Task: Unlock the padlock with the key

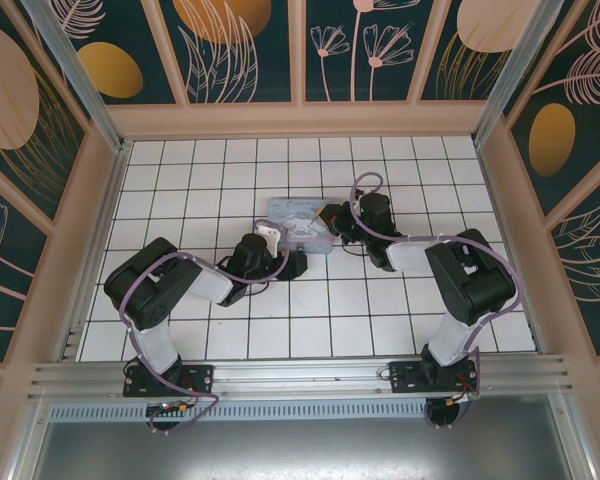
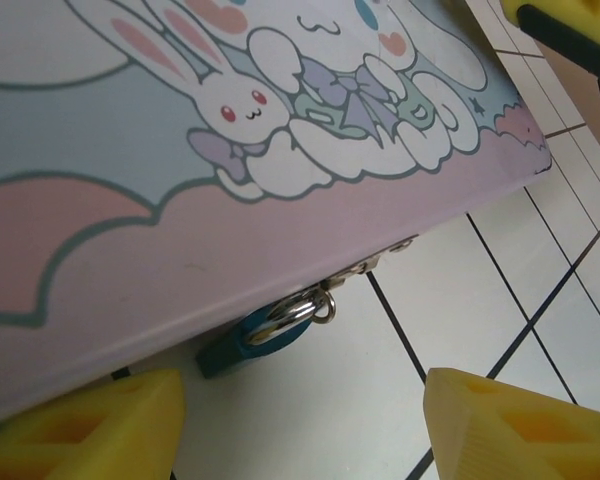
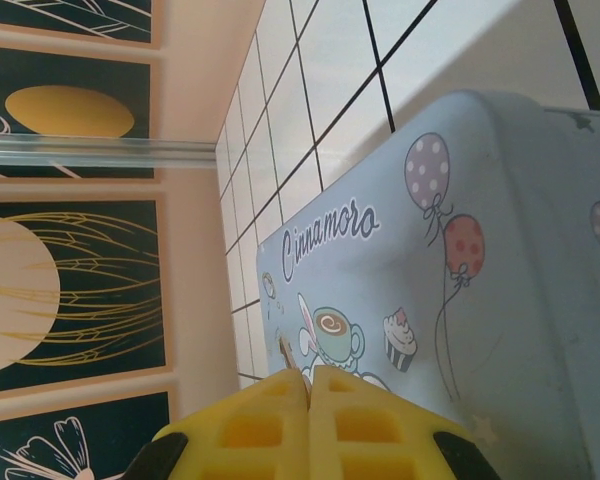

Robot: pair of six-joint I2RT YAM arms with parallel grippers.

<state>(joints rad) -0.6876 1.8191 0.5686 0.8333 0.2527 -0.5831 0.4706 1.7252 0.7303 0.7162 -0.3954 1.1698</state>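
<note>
Left gripper [image 2: 300,395] hovers spread before the padlock [image 2: 242,345], which hangs at the front edge of the tin box [image 2: 130,220].
Right gripper [image 3: 308,375], pads pressed together over that box, appears to pinch the key [image 3: 284,350]; steadying the blue body first should ease lining up the keyhole, hidden here.

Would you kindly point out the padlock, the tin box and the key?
padlock [image 2: 235,350], left wrist view, blue body.
tin box [image 2: 130,150], left wrist view, printed top.
key [image 3: 284,352], right wrist view, tip protruding from the right tool [image 3: 306,378].
</note>
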